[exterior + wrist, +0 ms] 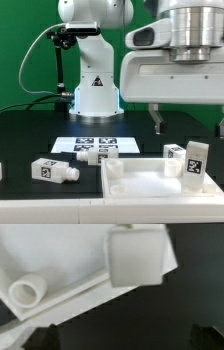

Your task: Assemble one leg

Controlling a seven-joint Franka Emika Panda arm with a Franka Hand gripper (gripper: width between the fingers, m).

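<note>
A white leg [195, 163] with square tag markers stands upright at the near right corner of the flat white panel [140, 188]. My gripper [188, 124] hangs open and empty just above it, one finger [155, 121] showing clearly. In the wrist view the leg's top [135, 258] shows beside the panel's rim [90, 288] and a round corner socket [28, 290]. The dark fingertips [42, 338] of my gripper [124, 339] stand wide apart, holding nothing. Two more legs [55, 170] [95, 154] lie on the black table.
The marker board [95, 143] lies behind the loose legs. Another tagged white piece [174, 152] sits just behind the upright leg. A white part [2, 172] shows at the exterior view's left edge. The arm's base [95, 95] stands at the back.
</note>
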